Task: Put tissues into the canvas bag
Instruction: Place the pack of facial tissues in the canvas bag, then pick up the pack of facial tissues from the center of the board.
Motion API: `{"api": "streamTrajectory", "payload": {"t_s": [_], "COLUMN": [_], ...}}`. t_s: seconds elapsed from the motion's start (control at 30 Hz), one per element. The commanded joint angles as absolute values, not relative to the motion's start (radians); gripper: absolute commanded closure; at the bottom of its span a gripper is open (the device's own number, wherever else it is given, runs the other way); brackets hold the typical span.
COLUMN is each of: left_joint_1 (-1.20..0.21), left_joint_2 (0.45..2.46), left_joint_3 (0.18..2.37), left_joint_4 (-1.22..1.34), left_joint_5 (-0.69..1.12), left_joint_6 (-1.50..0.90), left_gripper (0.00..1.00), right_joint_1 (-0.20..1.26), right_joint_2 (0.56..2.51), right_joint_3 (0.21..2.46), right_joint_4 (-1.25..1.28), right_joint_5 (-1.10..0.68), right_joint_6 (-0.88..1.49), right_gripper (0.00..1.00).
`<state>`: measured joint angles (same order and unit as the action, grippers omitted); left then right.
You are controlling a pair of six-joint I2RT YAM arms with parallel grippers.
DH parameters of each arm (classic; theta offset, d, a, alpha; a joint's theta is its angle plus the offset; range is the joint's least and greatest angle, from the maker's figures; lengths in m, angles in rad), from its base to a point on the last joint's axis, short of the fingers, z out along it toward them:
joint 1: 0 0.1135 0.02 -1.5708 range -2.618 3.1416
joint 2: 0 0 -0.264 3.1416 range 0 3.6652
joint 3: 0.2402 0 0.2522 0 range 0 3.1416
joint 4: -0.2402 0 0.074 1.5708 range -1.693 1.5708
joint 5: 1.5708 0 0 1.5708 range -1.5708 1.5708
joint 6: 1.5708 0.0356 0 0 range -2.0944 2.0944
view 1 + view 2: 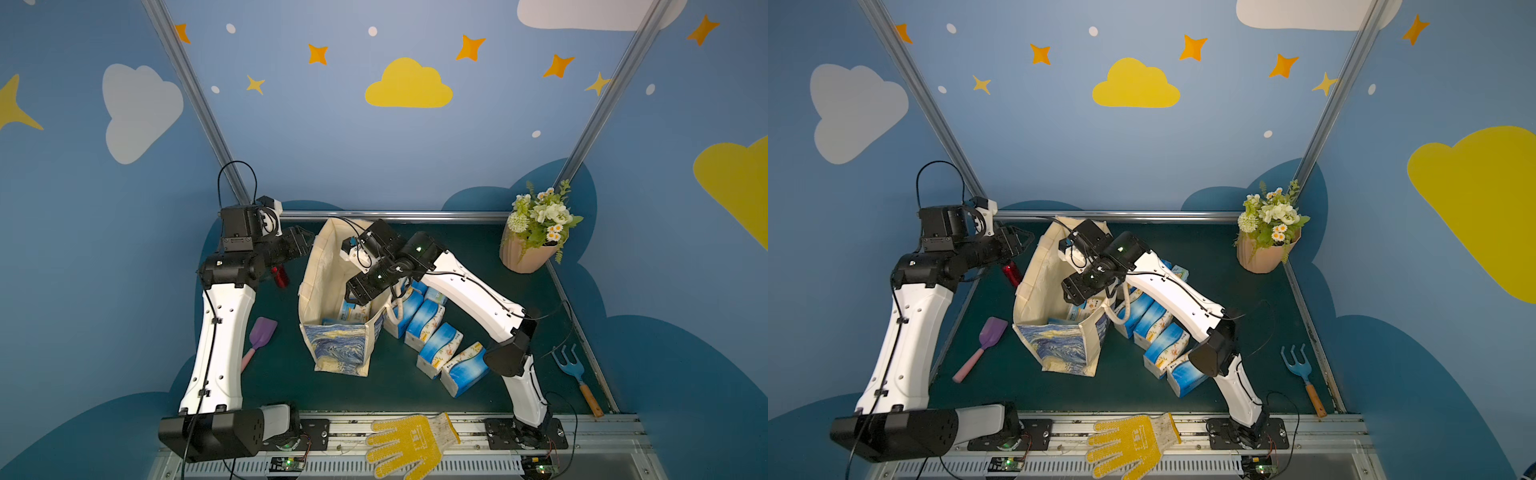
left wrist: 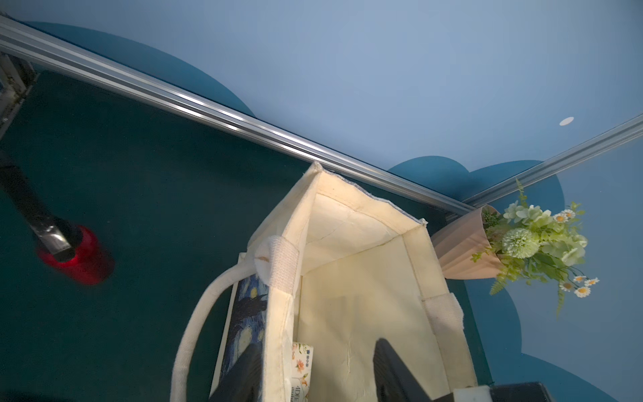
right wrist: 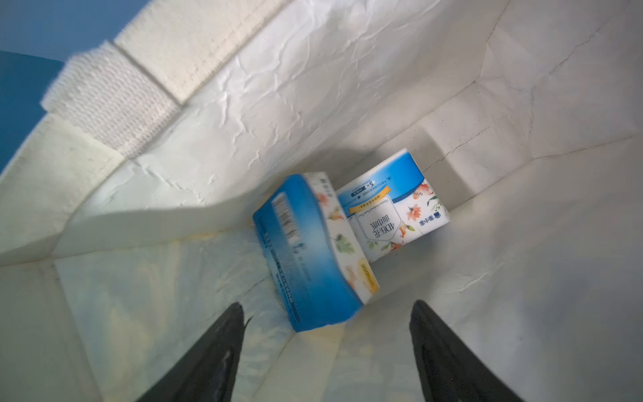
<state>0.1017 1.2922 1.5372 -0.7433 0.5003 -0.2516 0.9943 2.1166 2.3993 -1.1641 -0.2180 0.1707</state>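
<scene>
The canvas bag (image 1: 328, 270) stands open mid-table, its starry print (image 1: 1059, 345) facing the front. My right gripper (image 3: 328, 304) hangs open in its mouth (image 1: 352, 296). Below it, inside the bag, are two tissues packs: a blurred blue one (image 3: 306, 250) on end and a second (image 3: 393, 205) lying flat. Several more blue-and-white packs (image 1: 436, 345) stand in a row on the table right of the bag. My left gripper (image 2: 319, 344) hangs open just outside the bag's left wall (image 2: 282, 313), both fingers outside with a gap between them; in both top views it sits at the rim (image 1: 306, 242).
A red can (image 1: 280, 276) and a purple spatula (image 1: 259, 336) lie left of the bag. A flower pot (image 1: 528, 253) stands at the back right, a blue garden fork (image 1: 571, 370) along the right edge, and a yellow glove (image 1: 409, 444) on the front rail.
</scene>
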Motion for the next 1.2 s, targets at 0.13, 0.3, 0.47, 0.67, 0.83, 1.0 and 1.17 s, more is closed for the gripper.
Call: {"api": "streamTrajectory", "payload": {"t_s": [0.13,0.3,0.47,0.67,0.83,1.0,1.17], "left_joint_1": [0.207,0.218,0.224,0.224,0.223,0.222,0.222], "left_joint_2": [1.330,1.350,1.332,1.267,1.220,1.172,1.156], "left_joint_3": [1.525,1.525,1.499,1.441,1.398,1.370,1.376], "left_joint_4": [-0.578,-0.580,-0.564,-0.534,-0.508,-0.476,-0.491], "left_joint_5": [0.774,0.793,0.786,0.729,0.717,0.725,0.707], "left_joint_6": [-0.439,-0.440,-0.415,-0.367,-0.329,-0.301,-0.296], "left_gripper": [0.96,0.94,0.62,0.33,0.07,0.00,0.48], "right_joint_1": [0.978,0.958,0.940,0.932,0.915,0.891,0.865], "right_joint_2": [1.993,1.955,1.922,1.904,1.883,1.822,1.774], "right_joint_3": [2.371,2.364,2.346,2.330,2.298,2.209,2.130], "right_joint_4": [-1.114,-1.112,-1.105,-1.102,-1.096,-1.054,-1.015], "right_joint_5": [-0.178,-0.150,-0.136,-0.122,-0.111,-0.107,-0.120], "right_joint_6": [0.127,0.115,0.115,0.119,0.126,0.137,0.152], "right_gripper": [0.22,0.21,0.21,0.21,0.21,0.21,0.21]}}
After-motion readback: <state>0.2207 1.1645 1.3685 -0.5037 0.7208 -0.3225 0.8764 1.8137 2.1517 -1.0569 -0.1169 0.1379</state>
